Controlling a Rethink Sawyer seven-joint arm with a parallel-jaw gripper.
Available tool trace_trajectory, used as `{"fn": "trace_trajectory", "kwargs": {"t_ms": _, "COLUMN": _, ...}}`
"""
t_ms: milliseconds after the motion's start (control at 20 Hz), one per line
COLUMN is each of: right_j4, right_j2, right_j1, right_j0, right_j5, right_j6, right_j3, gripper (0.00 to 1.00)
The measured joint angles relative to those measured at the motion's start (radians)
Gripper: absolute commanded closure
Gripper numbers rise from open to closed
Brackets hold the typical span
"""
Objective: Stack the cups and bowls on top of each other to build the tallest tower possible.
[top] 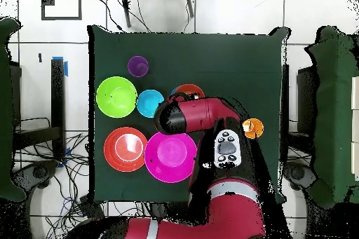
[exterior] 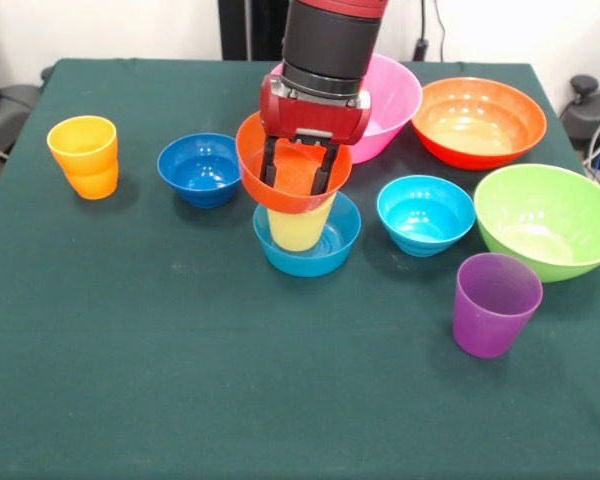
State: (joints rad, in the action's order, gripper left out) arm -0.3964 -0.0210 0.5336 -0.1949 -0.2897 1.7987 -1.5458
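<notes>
- The gripper point(exterior: 302, 170) hangs over the middle of the table, its two dark fingers point(exterior: 271, 165) reaching down into the small orange-red bowl point(exterior: 292, 185); they sit almost fully open, not pinching the bowl's wall.
- That small orange-red bowl sits tilted on top of the pale yellow cup point(exterior: 298, 228), its rim higher on the side away from the camera.
- The pale yellow cup stands upright inside the mid-blue small bowl point(exterior: 310, 250) — together these three make the tower, just in front of the pink large bowl point(exterior: 395, 95).
- The dark blue small bowl point(exterior: 198, 168) rests on the cloth to the picture's left of the tower, apart from it.
- The cyan small bowl point(exterior: 426, 213) lies to the picture's right of the tower, near the lime green large bowl point(exterior: 550, 218).
- The orange-red large bowl point(exterior: 478, 120) sits beside the pink one at the far side.
- The orange cup point(exterior: 84, 155) stands alone near the left edge of the green table point(exterior: 180, 380).
- The purple cup point(exterior: 494, 303) stands upright just in front of the lime green bowl.
- From overhead, the red arm point(top: 203, 115) covers most of the tower — only a sliver of the orange-red rim shows.
</notes>
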Motion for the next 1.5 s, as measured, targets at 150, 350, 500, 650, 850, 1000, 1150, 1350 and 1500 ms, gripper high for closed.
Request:
{"fn": "trace_trajectory", "kwargs": {"t_ms": 150, "right_j4": 0.005, "right_j2": -0.003, "right_j1": 0.0, "right_j0": 0.0, "right_j5": 0.001, "right_j6": 0.0, "right_j3": -0.002, "gripper": 0.0}}
{"fn": "trace_trajectory", "kwargs": {"t_ms": 350, "right_j4": 0.016, "right_j2": -0.005, "right_j1": 0.0, "right_j0": 0.0, "right_j5": 0.001, "right_j6": 0.0, "right_j3": -0.005, "gripper": 0.0}}
{"fn": "trace_trajectory", "kwargs": {"t_ms": 500, "right_j4": 0.023, "right_j2": -0.006, "right_j1": 0.003, "right_j0": -0.002, "right_j5": 0.001, "right_j6": 0.0, "right_j3": -0.012, "gripper": 0.0}}
{"fn": "trace_trajectory", "kwargs": {"t_ms": 650, "right_j4": 0.025, "right_j2": -0.006, "right_j1": 0.007, "right_j0": -0.007, "right_j5": 0.001, "right_j6": 0.0, "right_j3": -0.02, "gripper": 0.0}}
{"fn": "trace_trajectory", "kwargs": {"t_ms": 850, "right_j4": 0.025, "right_j2": -0.006, "right_j1": 0.015, "right_j0": -0.019, "right_j5": 0.001, "right_j6": 0.0, "right_j3": -0.039, "gripper": 0.0}}
{"fn": "trace_trajectory", "kwargs": {"t_ms": 1000, "right_j4": 0.025, "right_j2": -0.006, "right_j1": 0.021, "right_j0": -0.03, "right_j5": 0.001, "right_j6": 0.0, "right_j3": -0.05, "gripper": 0.0}}
{"fn": "trace_trajectory", "kwargs": {"t_ms": 1150, "right_j4": 0.025, "right_j2": -0.006, "right_j1": 0.024, "right_j0": -0.04, "right_j5": 0.001, "right_j6": 0.0, "right_j3": -0.058, "gripper": 0.0}}
{"fn": "trace_trajectory", "kwargs": {"t_ms": 1350, "right_j4": 0.025, "right_j2": -0.006, "right_j1": 0.031, "right_j0": -0.048, "right_j5": 0.001, "right_j6": 0.0, "right_j3": -0.064, "gripper": 0.0}}
{"fn": "trace_trajectory", "kwargs": {"t_ms": 1500, "right_j4": 0.025, "right_j2": -0.006, "right_j1": 0.039, "right_j0": -0.047, "right_j5": 0.001, "right_j6": 0.0, "right_j3": -0.065, "gripper": 0.0}}
